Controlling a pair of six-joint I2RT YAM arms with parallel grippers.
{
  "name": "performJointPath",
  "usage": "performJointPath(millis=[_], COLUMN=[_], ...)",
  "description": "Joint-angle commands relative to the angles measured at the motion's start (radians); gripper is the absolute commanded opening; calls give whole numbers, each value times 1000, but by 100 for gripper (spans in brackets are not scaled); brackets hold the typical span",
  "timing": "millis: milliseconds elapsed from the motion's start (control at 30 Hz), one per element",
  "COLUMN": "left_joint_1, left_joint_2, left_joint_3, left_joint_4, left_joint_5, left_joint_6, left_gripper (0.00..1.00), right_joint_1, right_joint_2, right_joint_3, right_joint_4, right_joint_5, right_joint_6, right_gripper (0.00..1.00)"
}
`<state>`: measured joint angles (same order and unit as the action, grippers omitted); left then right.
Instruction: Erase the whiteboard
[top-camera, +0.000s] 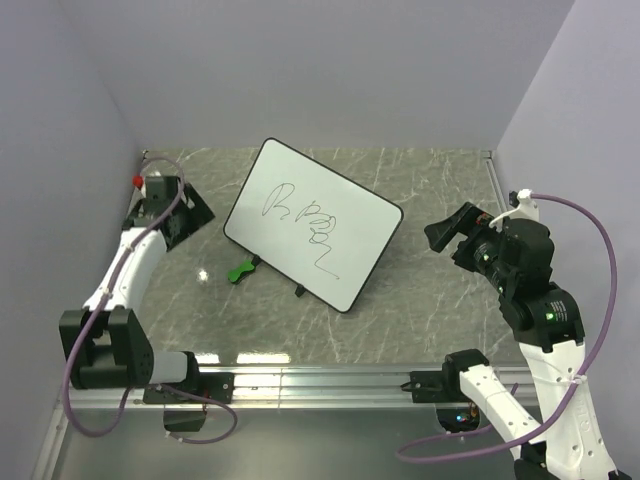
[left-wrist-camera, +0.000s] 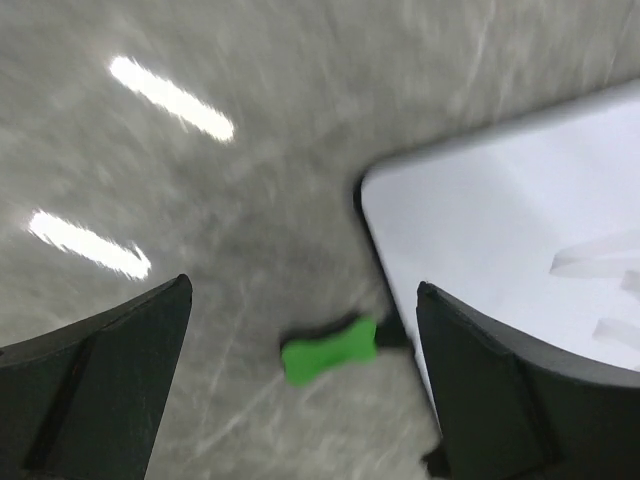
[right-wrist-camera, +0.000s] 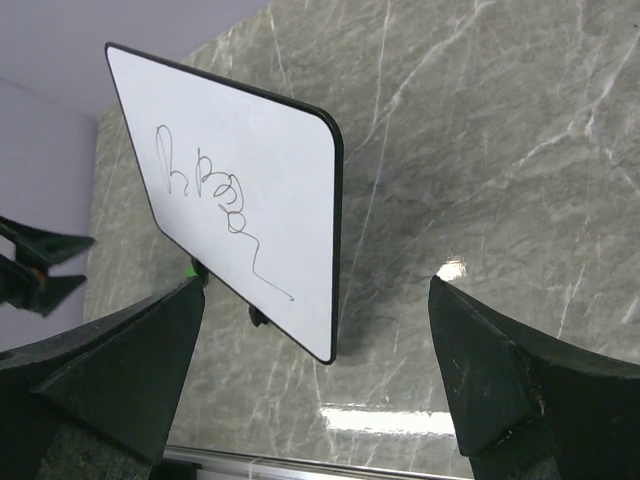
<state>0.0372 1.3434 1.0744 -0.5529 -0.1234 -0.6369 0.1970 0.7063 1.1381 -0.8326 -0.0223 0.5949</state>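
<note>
You had the left gripper (top-camera: 183, 214) spread wide and holding nothing. The whiteboard (top-camera: 320, 215) lay mid-table with its scribble (top-camera: 310, 232) unwiped. The green eraser (top-camera: 240, 269) sat on the table just beside the board's near-left edge.

In the top view the eraser lay at roughly half past four from your left claw. In the left wrist view it sat at six o'clock, just below the gap between the fingers. Its long axis ran from about two to eight o'clock, nearly along the line on which those fingers close. You would probably have needed to turn the wrist to pinch its narrow waist.

Your right gripper (top-camera: 441, 235), also spread and empty, hung off the board's three o'clock side, well apart from the eraser. The left arm was clearly the nearer.
</note>
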Motion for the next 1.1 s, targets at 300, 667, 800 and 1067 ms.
performJointPath(millis=[300,667,800,1067], left_joint_1=[-194,-197,-198,-238], left_joint_2=[-66,100,129,128], left_joint_3=[-243,-200,-214,-255], left_joint_4=[168,212,226,228], left_joint_5=[300,415,436,400], left_joint_6=[213,335,329,290], left_gripper=[98,94,94,95], right_joint_1=[7,7,9,9], right_joint_2=[-31,-59,-79,-105], right_joint_3=[-46,-34,-32,-55], right_joint_4=[-23,-105,-129,-135], right_joint_5=[-30,2,16,9], right_joint_6=[-30,-63,-72,-90], right_gripper=[99,99,99,99])
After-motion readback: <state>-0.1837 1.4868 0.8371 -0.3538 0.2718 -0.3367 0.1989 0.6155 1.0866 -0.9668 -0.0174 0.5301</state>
